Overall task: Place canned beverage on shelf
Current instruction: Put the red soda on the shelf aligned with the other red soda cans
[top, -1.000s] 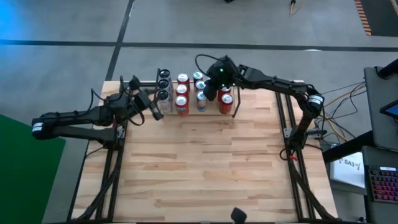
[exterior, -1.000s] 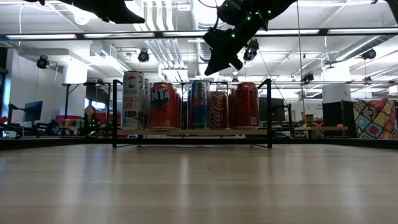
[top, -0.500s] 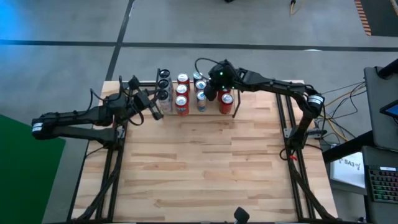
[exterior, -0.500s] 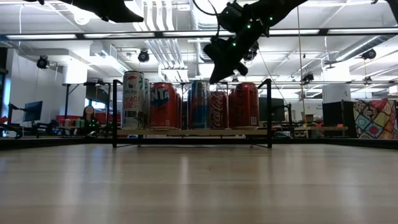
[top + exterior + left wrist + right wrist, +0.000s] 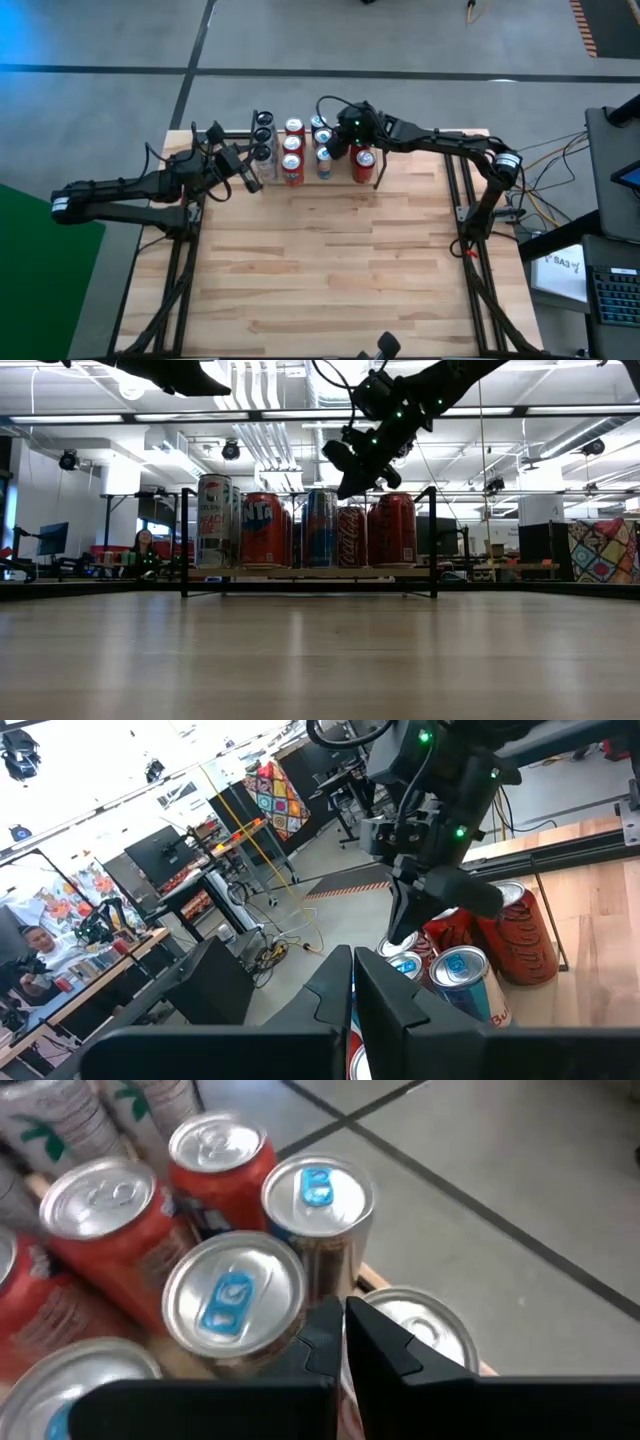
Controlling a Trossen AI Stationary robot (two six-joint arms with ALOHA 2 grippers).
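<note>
Wooden counter, far edge: shelf holds upright cans; right hand, closed and empty, hovers directly over them; left hand, closed and empty, waits at their 9 o'clock.

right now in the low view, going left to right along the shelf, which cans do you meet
White can → red can → blue can → dark red cola can → red can, all standing on the shelf. The right gripper hangs shut above the blue and cola cans.
</note>
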